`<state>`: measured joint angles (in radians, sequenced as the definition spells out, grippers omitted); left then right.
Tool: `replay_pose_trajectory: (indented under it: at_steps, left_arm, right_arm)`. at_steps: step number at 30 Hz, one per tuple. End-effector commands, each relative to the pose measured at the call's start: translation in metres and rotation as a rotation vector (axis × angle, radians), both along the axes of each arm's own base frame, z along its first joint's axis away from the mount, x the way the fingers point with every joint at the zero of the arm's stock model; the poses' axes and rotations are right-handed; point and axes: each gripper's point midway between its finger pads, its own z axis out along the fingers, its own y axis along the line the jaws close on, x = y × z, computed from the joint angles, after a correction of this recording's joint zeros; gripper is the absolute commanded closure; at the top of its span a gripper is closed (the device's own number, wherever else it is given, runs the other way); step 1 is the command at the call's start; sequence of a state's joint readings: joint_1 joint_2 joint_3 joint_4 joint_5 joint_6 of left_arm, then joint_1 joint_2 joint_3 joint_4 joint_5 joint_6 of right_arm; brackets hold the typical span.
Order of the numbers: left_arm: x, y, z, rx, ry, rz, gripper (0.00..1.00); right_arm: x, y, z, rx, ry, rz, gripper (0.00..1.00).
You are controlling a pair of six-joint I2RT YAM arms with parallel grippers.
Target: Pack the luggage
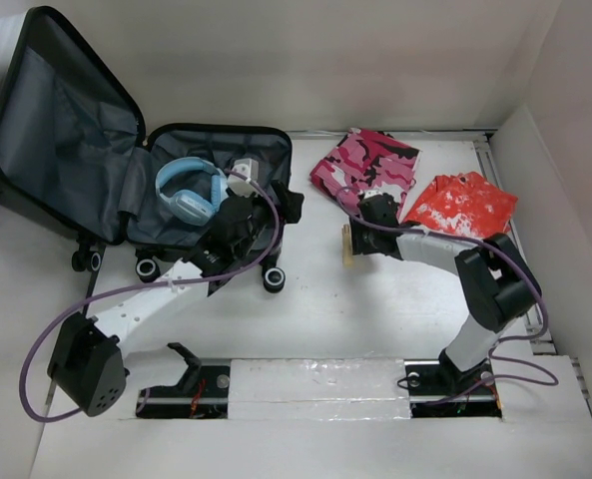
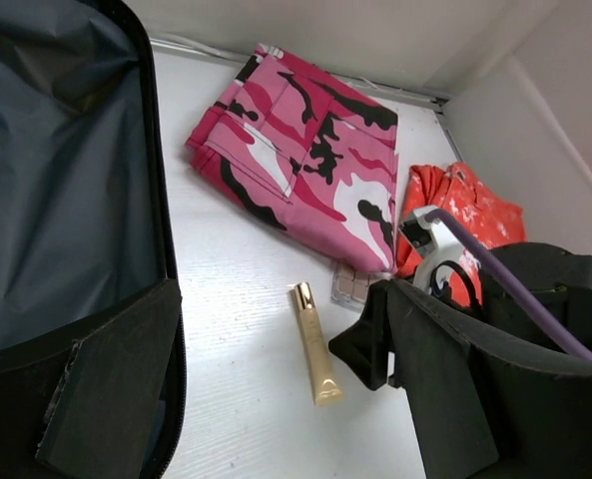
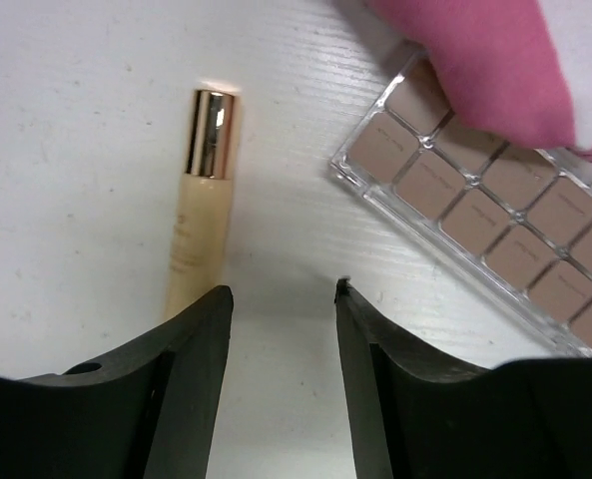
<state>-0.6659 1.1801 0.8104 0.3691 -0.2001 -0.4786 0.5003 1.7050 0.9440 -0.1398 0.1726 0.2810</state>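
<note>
The luggage (image 1: 66, 120) lies open at the far left, lid raised, with grey lining (image 2: 56, 200). Light blue headphones (image 1: 189, 190) rest in its lower half. My left gripper (image 1: 276, 205) is open and empty at the suitcase's right rim, jaws wide apart (image 2: 276, 399). My right gripper (image 1: 360, 232) is open and empty, low over the table (image 3: 284, 291). A gold tube (image 3: 201, 200) lies just left of its left finger, also seen in the left wrist view (image 2: 315, 341). A clear makeup palette (image 3: 485, 200) lies to the right, partly under pink cloth.
Folded pink camouflage cloth (image 1: 365, 165) (image 2: 296, 150) lies at the back centre. An orange-and-white cloth (image 1: 460, 205) (image 2: 470, 210) lies to its right. White walls bound the table at the back and right.
</note>
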Motion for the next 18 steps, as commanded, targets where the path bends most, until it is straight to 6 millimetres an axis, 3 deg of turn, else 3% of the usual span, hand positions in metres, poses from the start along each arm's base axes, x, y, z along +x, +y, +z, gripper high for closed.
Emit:
replay_pose_trajectory:
  at_steps: [1,3,9,12,18]
  left_arm:
    - [-0.003,0.009,0.028,-0.039,-0.068,0.025,0.2]
    - [-0.003,0.013,0.033,-0.045,-0.079,0.044,0.2]
    - [-0.005,0.021,0.043,-0.059,-0.097,0.063,0.2]
    - [-0.007,0.023,0.044,-0.059,-0.097,0.063,0.2]
    - [-0.012,0.027,0.041,-0.06,-0.099,0.063,0.2]
  right_arm:
    - [0.009,0.014,0.039,0.074,-0.117,-0.006,0.48]
    - [0.007,0.026,0.051,0.073,-0.141,0.015,0.46]
    - [-0.005,0.052,0.047,0.08,-0.138,0.037,0.44]
    - [-0.003,0.05,0.029,0.047,-0.112,0.0,0.44]
    - [-0.001,0.034,0.014,-0.007,-0.117,-0.093,0.45]
